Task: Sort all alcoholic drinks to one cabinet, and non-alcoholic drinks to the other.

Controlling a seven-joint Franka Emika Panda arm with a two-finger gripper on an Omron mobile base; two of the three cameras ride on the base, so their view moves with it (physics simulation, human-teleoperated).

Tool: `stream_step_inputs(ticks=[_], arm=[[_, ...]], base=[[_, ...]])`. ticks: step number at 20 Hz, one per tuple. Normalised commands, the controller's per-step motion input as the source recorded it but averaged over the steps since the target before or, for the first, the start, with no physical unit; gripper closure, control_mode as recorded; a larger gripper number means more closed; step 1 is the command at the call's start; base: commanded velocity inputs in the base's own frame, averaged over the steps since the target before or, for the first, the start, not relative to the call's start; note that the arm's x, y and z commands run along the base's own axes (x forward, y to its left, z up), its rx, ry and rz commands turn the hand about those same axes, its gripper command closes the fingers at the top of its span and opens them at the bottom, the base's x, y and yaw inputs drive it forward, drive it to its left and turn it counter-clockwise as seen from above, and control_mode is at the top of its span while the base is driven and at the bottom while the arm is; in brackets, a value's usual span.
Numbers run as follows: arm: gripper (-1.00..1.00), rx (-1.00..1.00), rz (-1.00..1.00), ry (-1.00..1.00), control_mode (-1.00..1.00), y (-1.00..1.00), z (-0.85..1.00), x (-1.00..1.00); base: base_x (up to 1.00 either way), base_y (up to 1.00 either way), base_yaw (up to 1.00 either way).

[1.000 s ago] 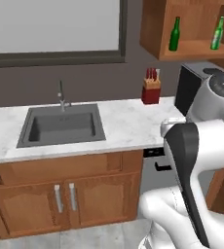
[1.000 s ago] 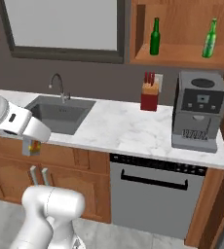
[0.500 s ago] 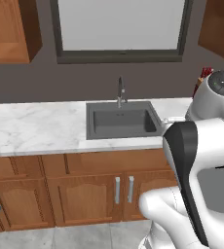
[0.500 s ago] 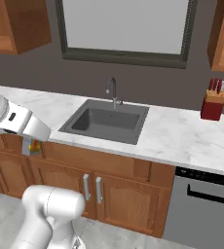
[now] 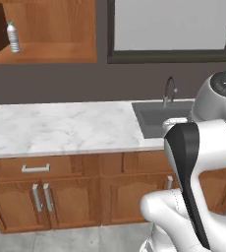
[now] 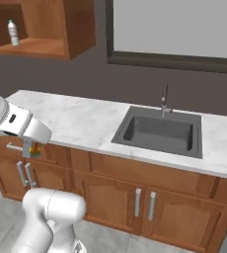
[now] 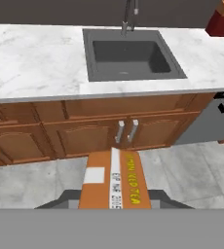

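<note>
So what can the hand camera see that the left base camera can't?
The hand view adds an orange carton with a white stripe and yellow lettering up close, and a red block holding brown handles on the counter's far end.

The left base view adds a small clear plastic water bottle with a blue cap standing in the open brown wooden wall cabinet, and the big dark-framed window.

Both have the white marble counter, the dark grey sink, its metal faucet and wooden cupboard doors below.

water bottle [image 5: 13,37] on cabinet [image 5: 51,53] shelf
</note>
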Motion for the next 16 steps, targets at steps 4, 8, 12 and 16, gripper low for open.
stream_step_inputs(ticks=[4,8,12,16], arm=[[1.0,0.0,0.0,0.0,1.0,0.0,0.0,0.0],[1.0,0.0,0.0,0.0,1.0,0.0,0.0,0.0],[1.0,0.0,0.0,0.0,1.0,0.0,0.0,0.0],[1.0,0.0,0.0,0.0,1.0,0.0,0.0,0.0]], base=[[0.02,1.0,0.0],[0.04,0.86,0.0],[0.17,0.67,0.0],[0.38,0.31,0.0]])
